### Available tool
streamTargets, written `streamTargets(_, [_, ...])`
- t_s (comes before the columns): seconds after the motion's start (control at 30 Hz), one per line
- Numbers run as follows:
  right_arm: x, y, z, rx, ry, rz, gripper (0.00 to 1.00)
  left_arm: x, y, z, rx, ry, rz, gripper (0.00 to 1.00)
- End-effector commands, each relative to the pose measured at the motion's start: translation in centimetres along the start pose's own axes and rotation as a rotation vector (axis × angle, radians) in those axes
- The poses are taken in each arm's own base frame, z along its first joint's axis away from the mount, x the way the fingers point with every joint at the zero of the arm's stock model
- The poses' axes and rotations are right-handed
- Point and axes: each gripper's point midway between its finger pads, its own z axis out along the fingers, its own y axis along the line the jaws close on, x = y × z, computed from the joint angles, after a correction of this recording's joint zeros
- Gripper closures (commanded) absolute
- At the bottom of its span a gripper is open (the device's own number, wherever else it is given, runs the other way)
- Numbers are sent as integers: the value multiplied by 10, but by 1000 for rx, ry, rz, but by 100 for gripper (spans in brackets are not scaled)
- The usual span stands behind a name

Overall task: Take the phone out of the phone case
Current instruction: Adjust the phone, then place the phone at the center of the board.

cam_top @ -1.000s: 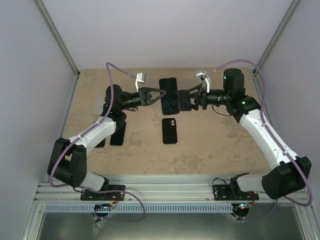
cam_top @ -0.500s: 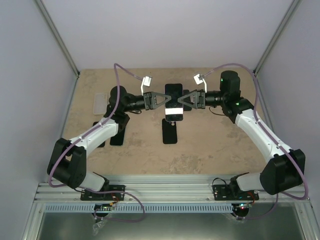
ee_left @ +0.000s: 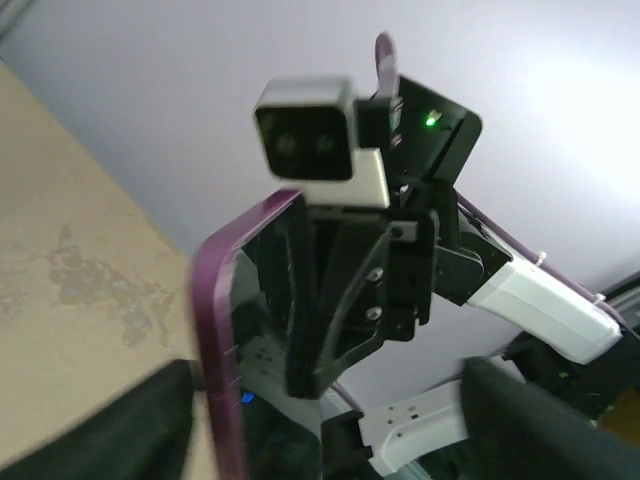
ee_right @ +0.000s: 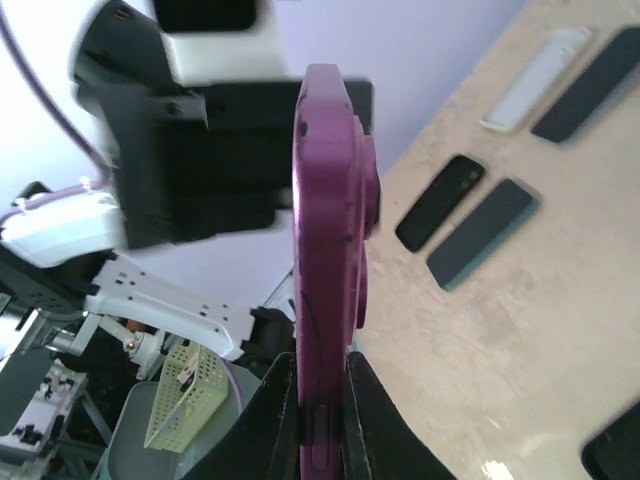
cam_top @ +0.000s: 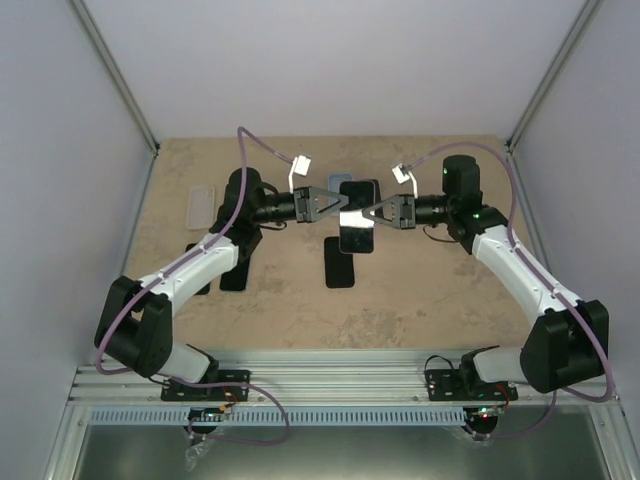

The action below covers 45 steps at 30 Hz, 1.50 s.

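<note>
A phone in a purple phone case hangs in the air above the middle of the table, between my two grippers. My right gripper is shut on its right edge. In the right wrist view the phone case stands edge-on, pinched near its lower end by that gripper. My left gripper is at the case's left edge with its jaws apart. In the left wrist view the purple rim and dark screen sit near one finger of the open gripper; the fingers are blurred.
A black phone lies on the table just under the held one. More dark cases lie at the left, with a clear case behind them. White walls and metal posts enclose the table on three sides.
The right gripper has closed on the cased phone while the left gripper, which was gripping it, has opened. The phone has shifted slightly right and toward the near side.
</note>
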Motion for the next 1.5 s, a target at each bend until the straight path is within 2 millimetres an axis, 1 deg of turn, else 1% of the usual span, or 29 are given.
streamTargets(0.0, [24, -31, -20, 79, 11, 45, 99, -11, 0, 1, -66, 4, 81, 8])
streamTargets(0.03, [28, -38, -25, 96, 11, 59, 100, -12, 1, 1, -74, 3, 86, 2])
streamTargets(0.07, [32, -45, -30, 112, 12, 68, 100, -13, 2, 1, -80, 1, 88, 1])
streamTargets(0.17, [43, -67, -42, 169, 15, 101, 99, -17, 8, -1, -106, -6, 89, 1])
streamTargets(0.3, [56, -92, -54, 231, 25, 123, 99, -21, 17, -3, -154, -10, 93, 1])
streamTargets(0.4, [65, -113, -58, 286, 56, 131, 99, -25, 22, -5, -183, -19, 99, 1])
streamTargets(0.47, [74, -127, -57, 286, 73, 171, 99, -26, 26, -6, -203, -22, 98, 1])
streamTargets(0.6, [81, -151, -52, 288, 108, 212, 99, -30, 30, -8, -225, -32, 103, 1])
streamTargets(0.67, [82, -159, -50, 284, 118, 226, 99, -29, 33, -9, -236, -33, 103, 1])
streamTargets(0.83, [92, -182, -46, 280, 150, 283, 100, -27, 39, -11, -252, -31, 93, 1])
streamTargets(0.97, [94, -192, -41, 251, 161, 332, 99, -30, 39, -10, -255, -31, 101, 1])
streamTargets(1.13, [101, -209, -37, 239, 173, 379, 100, -33, 39, -11, -260, -35, 101, 1])
streamTargets(1.47, [111, -230, -30, 200, 181, 451, 99, -34, 39, -12, -261, -37, 103, 1])
